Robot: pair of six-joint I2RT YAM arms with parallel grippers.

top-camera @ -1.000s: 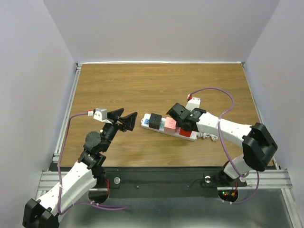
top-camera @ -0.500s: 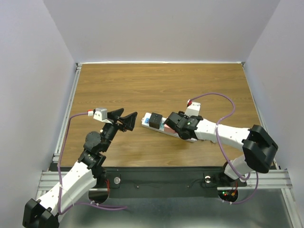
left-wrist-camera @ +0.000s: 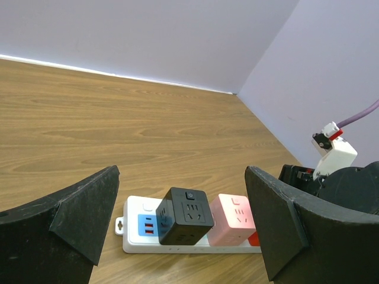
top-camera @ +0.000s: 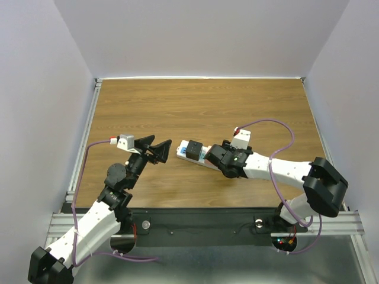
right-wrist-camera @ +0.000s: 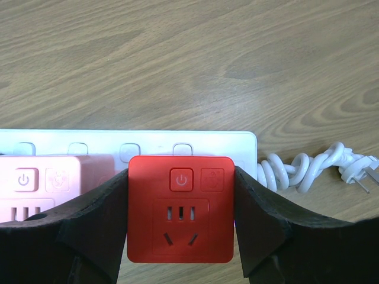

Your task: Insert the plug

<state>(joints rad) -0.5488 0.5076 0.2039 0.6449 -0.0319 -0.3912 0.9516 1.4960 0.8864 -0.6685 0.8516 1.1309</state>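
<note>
A white power strip lies on the wooden table, also seen in the right wrist view and the left wrist view. A black cube adapter and a pink cube adapter stand on it. My right gripper is shut on a red cube plug, held by its two sides over the strip's cord end, beside the pink cube. Its pins are hidden. My left gripper is open and empty, just left of the strip, its jaws wide apart.
The strip's white coiled cord lies on the table to the right of the strip. The right arm's purple cable loops over the table behind the strip. Grey walls enclose the table on three sides.
My right gripper has turned a little and now covers the pink and red cubes from above. The left arm has not moved.
</note>
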